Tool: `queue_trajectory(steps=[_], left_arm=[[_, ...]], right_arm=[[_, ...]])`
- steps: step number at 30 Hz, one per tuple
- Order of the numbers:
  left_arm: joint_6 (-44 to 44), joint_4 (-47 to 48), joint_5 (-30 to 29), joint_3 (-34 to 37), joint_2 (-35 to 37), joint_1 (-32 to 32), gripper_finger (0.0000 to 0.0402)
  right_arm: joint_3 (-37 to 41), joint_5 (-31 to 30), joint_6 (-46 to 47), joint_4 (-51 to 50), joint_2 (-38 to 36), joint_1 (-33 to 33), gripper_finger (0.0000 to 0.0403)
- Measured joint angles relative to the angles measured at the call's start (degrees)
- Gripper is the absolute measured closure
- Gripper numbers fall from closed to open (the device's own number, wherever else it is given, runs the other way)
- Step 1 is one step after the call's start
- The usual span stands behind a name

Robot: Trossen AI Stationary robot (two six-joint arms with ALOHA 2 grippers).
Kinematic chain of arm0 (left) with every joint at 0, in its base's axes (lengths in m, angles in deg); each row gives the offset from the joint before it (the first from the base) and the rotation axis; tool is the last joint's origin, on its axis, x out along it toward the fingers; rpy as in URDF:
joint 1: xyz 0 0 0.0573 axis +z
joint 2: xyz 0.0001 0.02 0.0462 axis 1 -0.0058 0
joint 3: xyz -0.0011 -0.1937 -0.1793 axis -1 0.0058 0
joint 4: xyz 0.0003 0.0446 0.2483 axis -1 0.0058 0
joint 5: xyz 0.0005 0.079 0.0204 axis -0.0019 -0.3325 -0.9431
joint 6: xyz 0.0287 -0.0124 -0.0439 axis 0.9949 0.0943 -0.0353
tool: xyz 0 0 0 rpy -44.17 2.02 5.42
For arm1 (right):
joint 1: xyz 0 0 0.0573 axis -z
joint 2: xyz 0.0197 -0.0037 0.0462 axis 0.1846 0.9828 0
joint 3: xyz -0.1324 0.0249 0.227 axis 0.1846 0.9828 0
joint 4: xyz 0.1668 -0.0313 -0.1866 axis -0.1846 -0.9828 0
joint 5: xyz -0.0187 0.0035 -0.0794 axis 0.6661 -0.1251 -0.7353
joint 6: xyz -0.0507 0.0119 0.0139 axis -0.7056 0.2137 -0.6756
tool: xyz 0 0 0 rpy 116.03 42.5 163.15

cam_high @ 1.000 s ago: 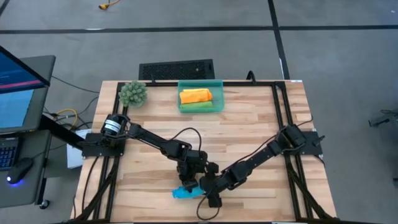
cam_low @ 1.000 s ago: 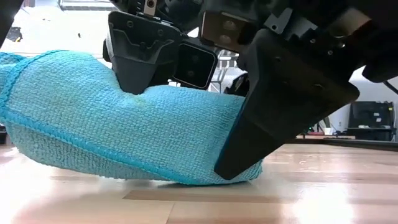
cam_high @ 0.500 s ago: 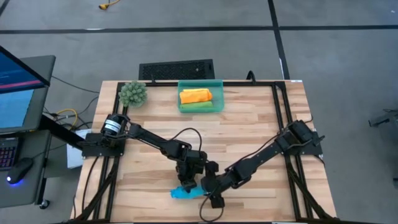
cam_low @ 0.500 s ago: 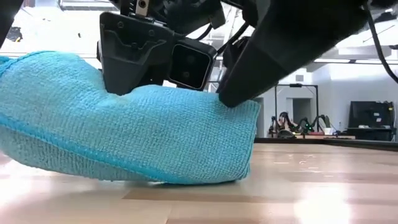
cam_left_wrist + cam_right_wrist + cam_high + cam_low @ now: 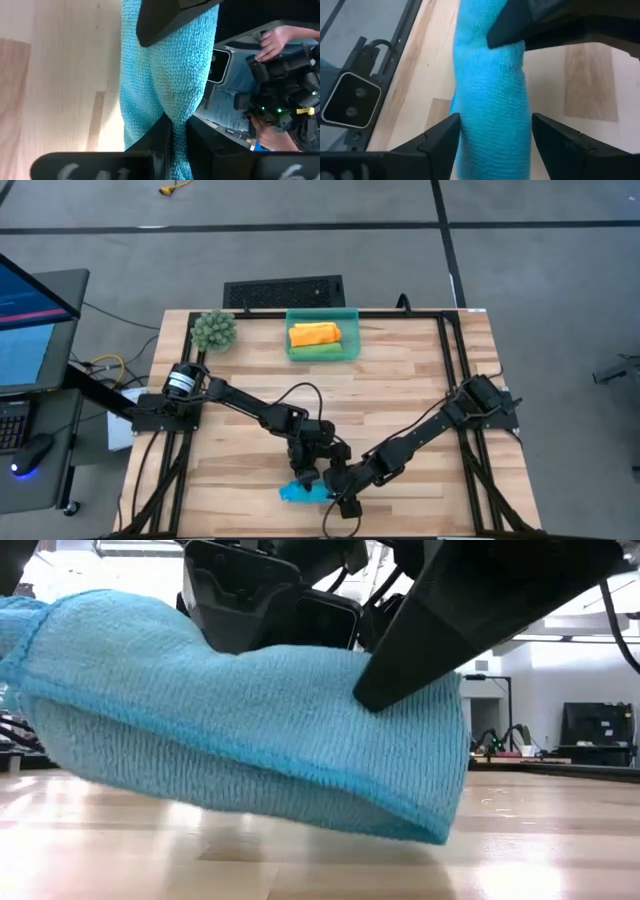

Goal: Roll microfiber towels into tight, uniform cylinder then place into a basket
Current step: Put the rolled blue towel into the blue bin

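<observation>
A: The left gripper (image 5: 172,135) was pinched shut on the blue towel roll (image 5: 250,730); the right gripper (image 5: 492,132), just right of it, straddled the same roll with fingers spread wide.

B: Below them?

A: Pale wooden table (image 5: 410,380); a person's hands (image 5: 272,42) worked equipment beyond. The roll had lifted off the wood since a second before. The basket (image 5: 322,333) sat far behind, its lowest towel mostly hidden.
</observation>
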State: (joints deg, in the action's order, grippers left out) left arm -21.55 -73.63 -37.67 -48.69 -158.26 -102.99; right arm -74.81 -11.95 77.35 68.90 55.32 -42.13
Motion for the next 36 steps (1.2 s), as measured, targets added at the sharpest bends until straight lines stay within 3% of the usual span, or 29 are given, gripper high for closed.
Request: queue_trajectory(steps=[5,8,19,25,36], left_arm=[[0.1,-3.1,2.0,0.0,0.0,0.0,0.0370],[0.0,-4.7,2.7,0.0,0.0,0.1,0.0370],[-0.4,-4.9,3.0,0.0,0.0,0.1,0.0370],[-0.9,-4.9,2.7,0.0,0.0,0.1,0.0357],[1.0,-4.9,1.4,0.0,0.0,0.7,0.0257]], right_arm=[[0.0,0.0,0.3,-0.2,0.0,0.0,0.0136],[0.0,-0.1,2.2,-1.3,0.0,0.1,0.0158],[0.0,0.0,3.4,-0.9,0.0,0.5,0.0372],[0.0,0.1,3.6,-0.3,0.0,0.3,0.0365],[0.0,0.0,5.0,-0.4,0.0,-0.5,0.0373]])
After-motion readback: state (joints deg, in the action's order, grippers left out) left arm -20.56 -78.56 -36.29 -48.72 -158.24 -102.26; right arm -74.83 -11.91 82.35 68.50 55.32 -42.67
